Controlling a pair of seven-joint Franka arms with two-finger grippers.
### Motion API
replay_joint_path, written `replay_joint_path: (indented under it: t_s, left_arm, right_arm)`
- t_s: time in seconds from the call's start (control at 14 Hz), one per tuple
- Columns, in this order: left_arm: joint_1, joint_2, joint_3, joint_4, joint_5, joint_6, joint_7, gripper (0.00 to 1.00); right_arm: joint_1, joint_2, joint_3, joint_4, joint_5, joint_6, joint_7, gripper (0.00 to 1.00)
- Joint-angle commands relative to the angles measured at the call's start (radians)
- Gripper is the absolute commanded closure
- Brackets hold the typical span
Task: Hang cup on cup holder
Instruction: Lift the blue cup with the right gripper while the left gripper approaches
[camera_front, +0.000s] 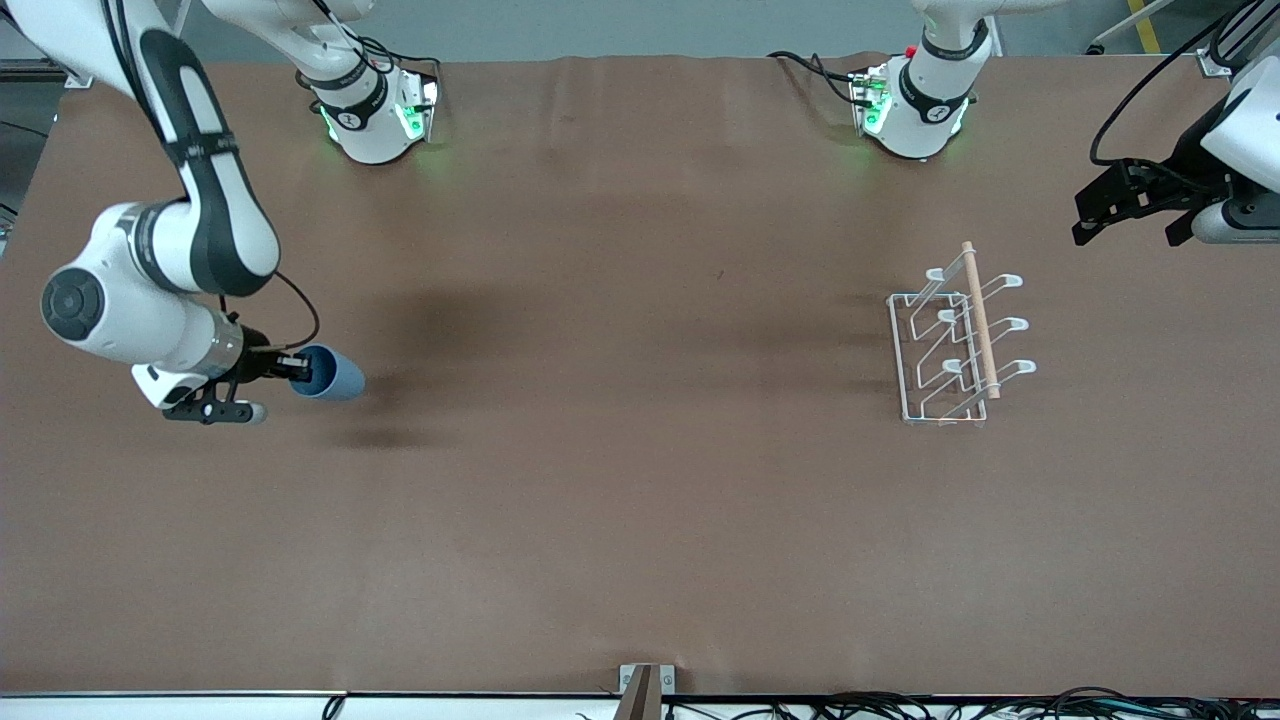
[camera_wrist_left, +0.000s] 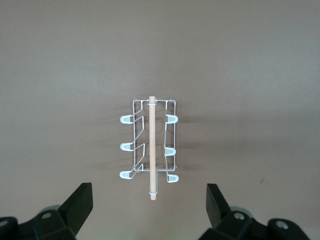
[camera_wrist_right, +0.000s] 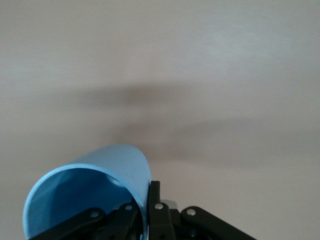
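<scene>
Right end effector (camera_front: 298, 372), above the counter (camera_front: 620, 520) at the right arm's end and well apart from the cup holder (camera_front: 955, 335), is closed on the rim wall of the cup (camera_front: 330, 374), one finger inside the mouth and one outside; the cup is held clear of the counter on its side, its closed bottom pointing toward the cup holder. In the right wrist view the cup (camera_wrist_right: 90, 192) shows a thin wall and a darker blue interior, with the fingers (camera_wrist_right: 156, 210) pinching its edge. By its look the cup is light, stiff plastic, smooth enough to swivel in a rim pinch, so a firm hold on the wall near the mouth seems apt; the open mouth is the part that would have to go over a prong. The cup holder stands on the counter toward the left arm's end, its white prongs angled upward beneath a wooden rod (camera_front: 980, 320); being a light wire frame, it may shift if pushed. Left end effector (camera_front: 1135, 200) waits above the counter beside the cup holder, its fingers (camera_wrist_left: 80, 205) spread wide and holding nothing, with the cup holder (camera_wrist_left: 152, 150) centred in its wrist view.
</scene>
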Motion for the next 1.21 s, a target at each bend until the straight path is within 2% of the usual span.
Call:
replay_joint_path:
  t_s: [0.0,0.29,0.43,0.79,1.0,1.14]
  left_arm:
    - [0.002,0.012,-0.001,0.025,-0.009,-0.024,0.018,0.00]
    - [-0.011,0.014,-0.013,0.026,-0.009,-0.037,0.018,0.00]
    - [-0.025,0.032,-0.059,0.026,-0.011,-0.037,0.016,0.00]
    - [-0.111,0.092,-0.194,0.037,-0.032,-0.026,0.018,0.00]
    - [-0.186,0.179,-0.260,0.142,-0.047,-0.024,0.016,0.00]
    - [-0.246,0.236,-0.291,0.201,-0.044,-0.011,0.016,0.00]
  right_arm:
    - [0.109,-0.103,0.016,-0.034,0.140,-0.020,-0.010,0.99]
    - [0.276,-0.091,0.016,0.073,0.477,-0.011,-0.013,0.99]
    - [0.325,-0.069,0.016,0.116,0.608,-0.013,-0.013,1.00]
    - [0.397,-0.052,0.014,0.130,0.838,-0.014,-0.064,1.00]
    - [0.396,-0.020,0.016,0.130,0.945,-0.031,-0.185,1.00]
    - [0.388,0.007,0.014,0.132,1.048,-0.109,-0.281,1.00]
